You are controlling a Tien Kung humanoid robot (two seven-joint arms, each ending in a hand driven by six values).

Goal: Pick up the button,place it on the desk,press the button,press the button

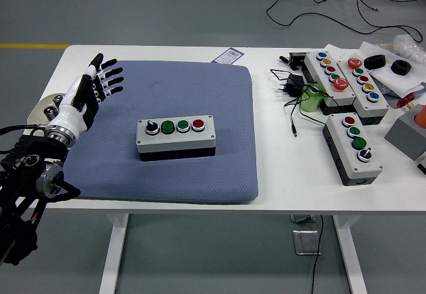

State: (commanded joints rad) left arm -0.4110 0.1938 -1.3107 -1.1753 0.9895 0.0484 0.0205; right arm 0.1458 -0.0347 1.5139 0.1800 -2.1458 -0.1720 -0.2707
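**Operator:** Report hand status.

**Robot:** My left hand (90, 96) is raised over the left edge of the blue mat (219, 174), near its far left corner. All fingers (112, 81) are extended and slightly spread, pointing to the right across the mat. They hold nothing and touch nothing. My left arm enters from the lower left corner of the view.

**Operator:** Report the position of the button unit.

**Robot:** The button box (176, 136) rests flat on the mat, roughly at its centre, long side parallel to the table's near edge. Its top plate carries, left to right: one black rotary knob, two green buttons, one red button. It is well apart from my hand.

**Operator:** Other items on the surface?

**Robot:** At the right end of the table: a four-control box (353, 149) near the front, angled; two longer multi-button boxes (346, 81) side by side toward the far right corner; a black adapter with cable (293, 88) just left of them.
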